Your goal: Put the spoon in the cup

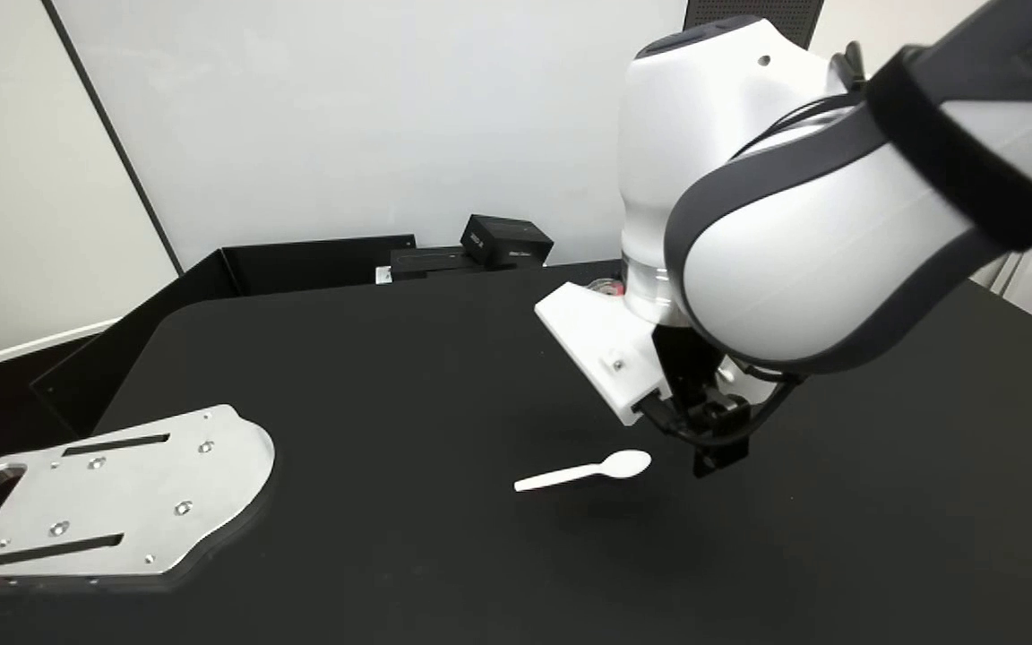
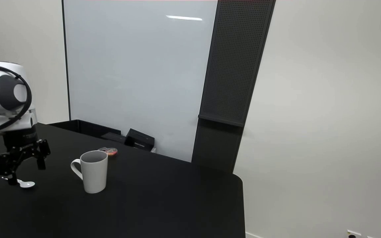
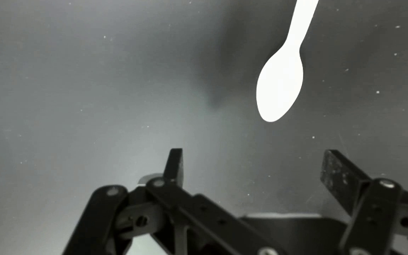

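Note:
The white spoon (image 1: 626,463) lies flat on the black table in an exterior view; it also shows in an exterior view (image 2: 27,184) and in the wrist view (image 3: 280,85). The white cup (image 2: 94,172) stands upright with its handle towards the gripper; the arm seems to hide it in an exterior view. My gripper (image 2: 26,172) is open and empty above the table, close to the spoon. In the wrist view the gap between my fingertips (image 3: 253,156) lies below the spoon's bowl tip. My gripper also shows in an exterior view (image 1: 718,457), beyond the bowl end.
A silver metal plate (image 1: 149,511) with slots is at the near left. A small reddish round packet (image 2: 109,151) lies behind the cup. Black boxes (image 1: 507,240) stand at the table's back edge, beside a black tray-like frame (image 1: 319,264). A whiteboard wall is behind.

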Motion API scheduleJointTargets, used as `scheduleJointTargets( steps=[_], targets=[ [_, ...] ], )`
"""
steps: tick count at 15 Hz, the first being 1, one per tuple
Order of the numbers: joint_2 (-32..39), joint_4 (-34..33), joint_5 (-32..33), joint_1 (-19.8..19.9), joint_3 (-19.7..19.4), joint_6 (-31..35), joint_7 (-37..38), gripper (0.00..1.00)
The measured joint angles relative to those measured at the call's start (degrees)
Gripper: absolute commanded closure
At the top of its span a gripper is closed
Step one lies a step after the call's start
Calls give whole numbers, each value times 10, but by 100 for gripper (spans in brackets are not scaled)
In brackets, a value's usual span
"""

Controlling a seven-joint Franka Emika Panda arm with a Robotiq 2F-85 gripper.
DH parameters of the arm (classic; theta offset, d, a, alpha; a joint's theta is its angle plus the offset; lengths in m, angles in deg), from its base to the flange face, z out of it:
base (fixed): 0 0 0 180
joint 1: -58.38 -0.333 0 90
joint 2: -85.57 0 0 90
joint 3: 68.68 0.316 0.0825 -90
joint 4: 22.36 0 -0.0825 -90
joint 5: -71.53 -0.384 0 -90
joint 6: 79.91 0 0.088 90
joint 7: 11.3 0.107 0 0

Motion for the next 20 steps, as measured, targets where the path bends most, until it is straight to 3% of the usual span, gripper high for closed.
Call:
scheduleJointTargets(
  steps=[13,14,16,20],
  targets=[
    [86,-69,-5,-40,4,51,1,0],
    [91,-70,-5,-42,4,61,1,25],
    [98,-72,-6,-45,4,78,1,32],
    [103,-75,-6,-49,-1,95,1,60]
  ],
)
